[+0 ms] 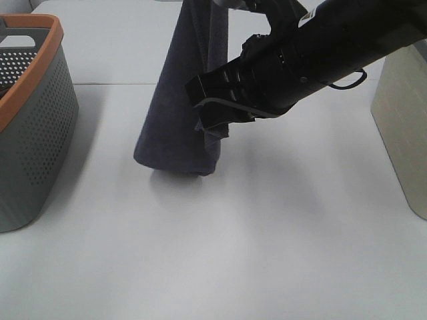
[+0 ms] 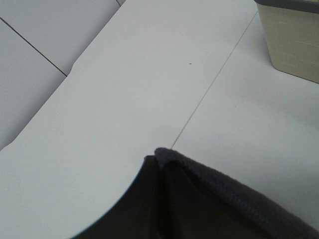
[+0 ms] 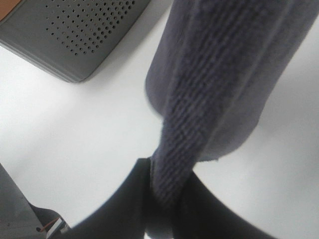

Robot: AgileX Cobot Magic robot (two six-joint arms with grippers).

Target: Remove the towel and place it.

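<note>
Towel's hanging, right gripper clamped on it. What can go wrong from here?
1. The right gripper pinches only a narrow fold of the towel, so a pull may slip it free.
2. The towel's lower end hangs at or just above the table. A sideways move may drag and bunch it.
3. The grey basket stands close on the left, and a swinging towel might snag on it.

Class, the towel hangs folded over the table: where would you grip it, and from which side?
Pinch the towel at its exposed side edge near the lower end, coming sideways from the high view's right, as the right gripper does; it hangs vertical.
</note>
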